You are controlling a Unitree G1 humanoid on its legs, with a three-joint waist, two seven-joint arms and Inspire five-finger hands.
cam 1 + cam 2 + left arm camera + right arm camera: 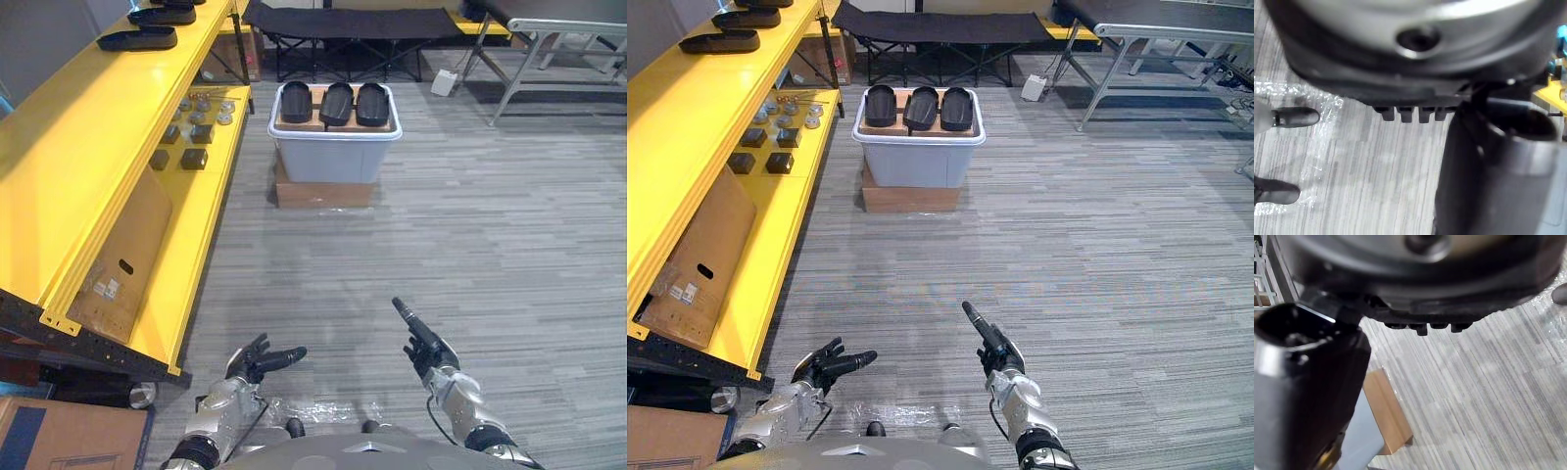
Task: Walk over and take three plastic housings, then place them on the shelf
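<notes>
Three black plastic housings (336,103) lie side by side on a cardboard sheet on top of a grey bin (331,160), far ahead on the carpet. Three more black housings (137,39) rest on the top board of the yellow shelf (88,127) at the left. My left hand (263,360) hangs low and near, fingers relaxed, holding nothing. My right hand (423,339) is beside it with fingers straight, pointing forward, also bare. Both hands are well short of the bin. In the wrist views the left hand (1410,113) and right hand (1422,326) show above plain carpet.
The bin stands on a brown cardboard box (323,193). Small dark and metal parts (194,157) and a leaning cardboard sheet (127,259) occupy the lower shelf board. A black folding cot (343,24) and a metal table frame (549,39) stand behind. Open carpet lies between me and the bin.
</notes>
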